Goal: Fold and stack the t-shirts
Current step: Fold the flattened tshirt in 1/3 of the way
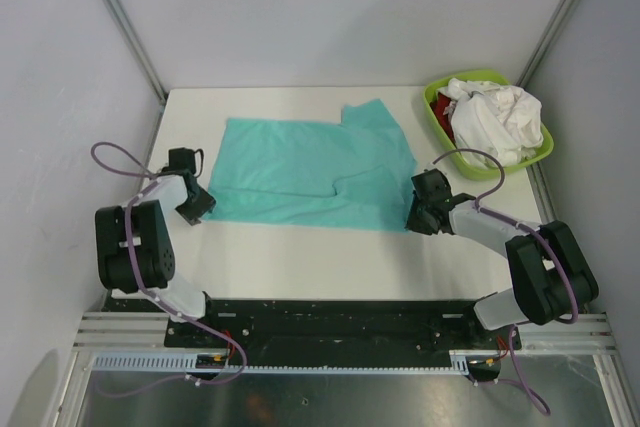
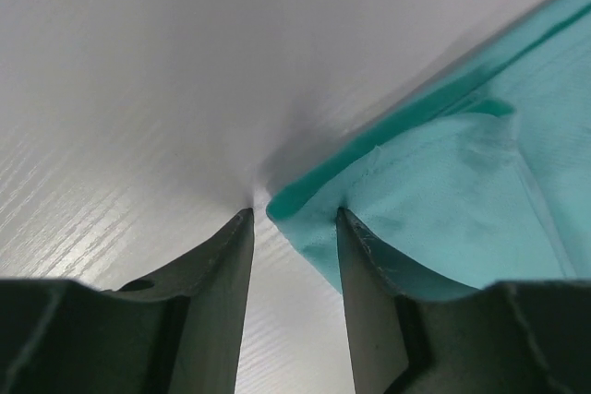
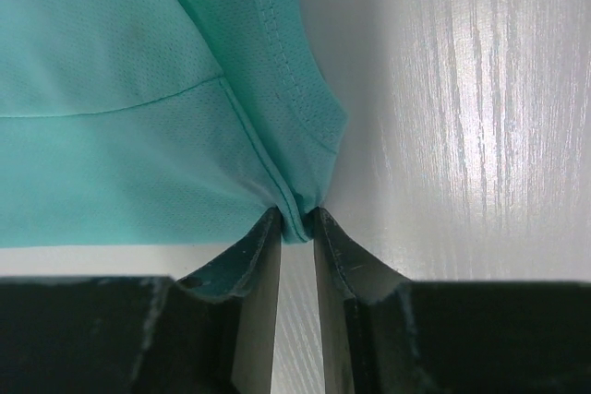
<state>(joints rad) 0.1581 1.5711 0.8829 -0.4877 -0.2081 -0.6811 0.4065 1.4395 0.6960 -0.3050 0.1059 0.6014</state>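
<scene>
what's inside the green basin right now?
Crumpled white t-shirts heaped above the rim of the lime-green basin, with a bit of red cloth at its left edge. Anything beneath the pile, including the basin floor, is covered.

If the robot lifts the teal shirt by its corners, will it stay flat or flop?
Probably flop: the teal shirt already lies creased and folded over. Its thin weave suggests it's light. Its wide middle would likely sag.

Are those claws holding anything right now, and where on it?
The right gripper is still closing on the teal t-shirt at its near right edge; the left gripper stands open at the near left corner, gripping nothing.
</scene>
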